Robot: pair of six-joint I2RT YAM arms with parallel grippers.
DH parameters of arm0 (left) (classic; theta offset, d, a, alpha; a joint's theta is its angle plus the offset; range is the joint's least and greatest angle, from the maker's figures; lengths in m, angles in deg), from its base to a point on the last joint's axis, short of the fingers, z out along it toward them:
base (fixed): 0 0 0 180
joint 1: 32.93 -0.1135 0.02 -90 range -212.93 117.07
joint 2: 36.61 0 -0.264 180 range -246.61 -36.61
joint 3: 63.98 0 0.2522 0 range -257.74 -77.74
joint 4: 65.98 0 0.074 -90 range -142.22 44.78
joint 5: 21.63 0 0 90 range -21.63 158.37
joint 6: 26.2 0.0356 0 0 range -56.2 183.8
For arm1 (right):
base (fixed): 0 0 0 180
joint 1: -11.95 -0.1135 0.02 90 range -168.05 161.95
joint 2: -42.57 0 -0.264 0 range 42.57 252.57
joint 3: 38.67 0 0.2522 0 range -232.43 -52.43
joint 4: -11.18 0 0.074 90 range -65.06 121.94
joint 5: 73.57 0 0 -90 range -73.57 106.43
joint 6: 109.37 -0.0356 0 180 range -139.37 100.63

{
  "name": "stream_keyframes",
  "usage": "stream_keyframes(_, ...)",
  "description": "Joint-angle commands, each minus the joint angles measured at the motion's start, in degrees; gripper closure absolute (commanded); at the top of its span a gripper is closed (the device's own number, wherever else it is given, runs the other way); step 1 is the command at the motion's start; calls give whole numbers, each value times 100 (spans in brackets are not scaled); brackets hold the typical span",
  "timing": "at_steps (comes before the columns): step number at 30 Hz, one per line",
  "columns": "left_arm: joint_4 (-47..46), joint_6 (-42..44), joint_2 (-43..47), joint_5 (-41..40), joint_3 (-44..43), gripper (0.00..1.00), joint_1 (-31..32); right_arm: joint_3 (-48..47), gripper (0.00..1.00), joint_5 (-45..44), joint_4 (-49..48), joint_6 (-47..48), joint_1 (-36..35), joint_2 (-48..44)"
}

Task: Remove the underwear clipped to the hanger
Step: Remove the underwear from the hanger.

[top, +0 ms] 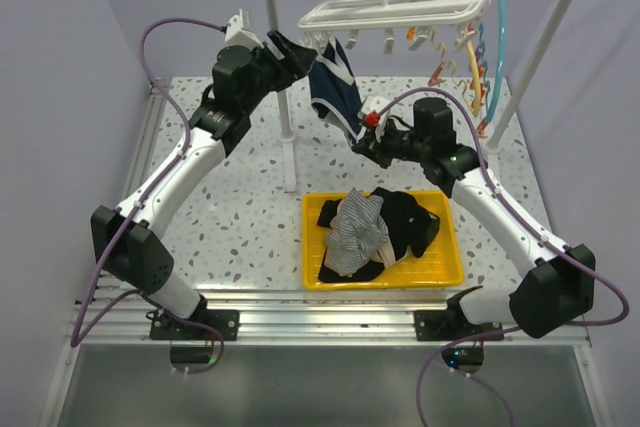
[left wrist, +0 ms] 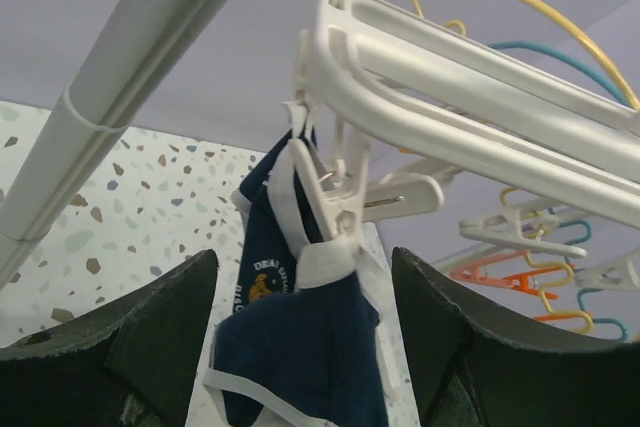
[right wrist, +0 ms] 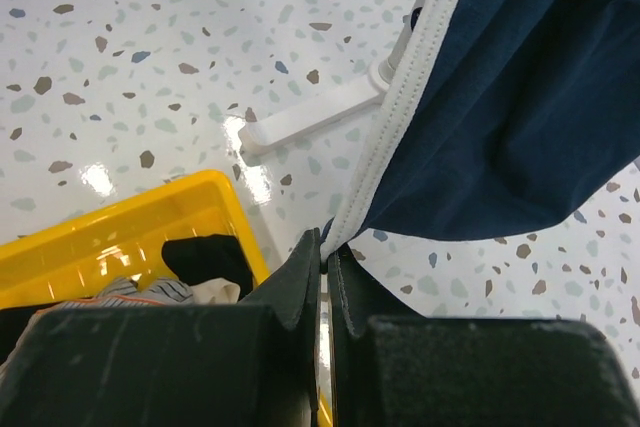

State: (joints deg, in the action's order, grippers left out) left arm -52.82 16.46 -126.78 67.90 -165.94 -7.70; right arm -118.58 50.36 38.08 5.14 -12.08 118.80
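One navy blue underwear (top: 336, 89) with white trim hangs from a white clip (left wrist: 326, 197) at the left end of the white clip hanger (top: 395, 7). My left gripper (top: 298, 51) is open, level with that clip; in the left wrist view the gripper (left wrist: 303, 259) has its fingers either side of the navy underwear (left wrist: 300, 347), not touching it. My right gripper (top: 363, 135) is shut on the garment's lower white hem; the right wrist view shows the right gripper (right wrist: 325, 242) pinching the trim of the navy underwear (right wrist: 520, 97). Grey striped underwear (top: 358, 227) and black underwear (top: 405, 217) lie in the yellow tray (top: 310, 247).
The white rack's upright post (top: 285, 117) stands just left of the garment, its foot (right wrist: 310, 117) on the speckled table. Empty white and orange clips (left wrist: 520, 277) hang further along the hanger. Yellow and blue hangers (top: 490, 37) hang on the rail at right.
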Motion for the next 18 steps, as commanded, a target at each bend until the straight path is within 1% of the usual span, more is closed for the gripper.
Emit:
stream_keyframes(1,332,-31,-141,-129,-451,27,-97,49,100,131,-5,45,21,-231)
stream_keyframes(4,359,31,-281,-138,-636,27,-115,41,100,157,-5,45,21,-214)
stream_keyframes(18,403,286,-1063,-85,-1454,37,-124,85,100,245,-23,-8,21,-222)
